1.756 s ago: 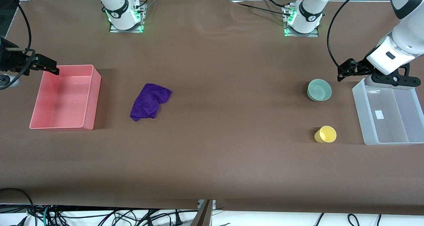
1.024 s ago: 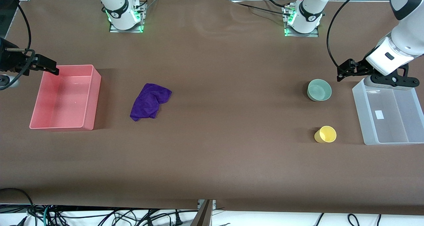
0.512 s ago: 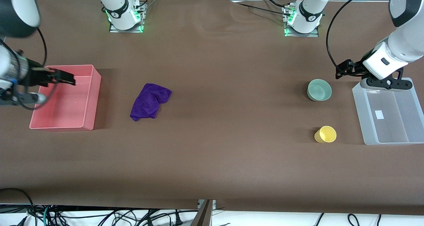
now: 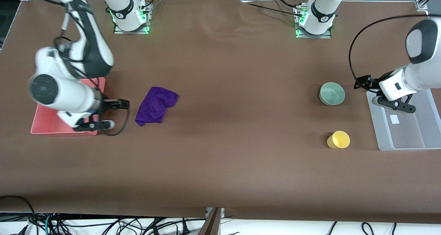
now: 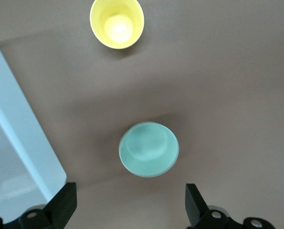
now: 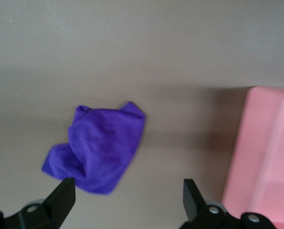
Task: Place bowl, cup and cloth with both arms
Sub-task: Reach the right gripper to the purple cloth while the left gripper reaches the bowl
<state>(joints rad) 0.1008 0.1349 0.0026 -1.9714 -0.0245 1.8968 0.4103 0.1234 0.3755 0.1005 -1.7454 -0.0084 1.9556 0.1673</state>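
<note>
The mint-green bowl (image 4: 332, 93) stands upright toward the left arm's end of the table. The yellow cup (image 4: 338, 140) stands nearer to the front camera than the bowl. The purple cloth (image 4: 156, 105) lies crumpled beside the pink bin. My left gripper (image 4: 359, 83) hovers between the bowl and the clear bin, open and empty. In the left wrist view the bowl (image 5: 148, 149) and cup (image 5: 116, 23) lie ahead of the open left gripper (image 5: 131, 202). My right gripper (image 4: 124, 104) is open and empty between the pink bin and the cloth. The right wrist view shows the cloth (image 6: 96, 148) just ahead of that gripper (image 6: 127, 198).
A pink bin (image 4: 51, 131) sits at the right arm's end, partly covered by the right arm; it also shows in the right wrist view (image 6: 266, 157). A clear plastic bin (image 4: 403, 138) sits at the left arm's end and shows in the left wrist view (image 5: 18, 157).
The right arm has swung from the pink bin's outer side across it, bringing its gripper close to the cloth. The left arm has turned and its gripper has shifted slightly beside the bowl.
</note>
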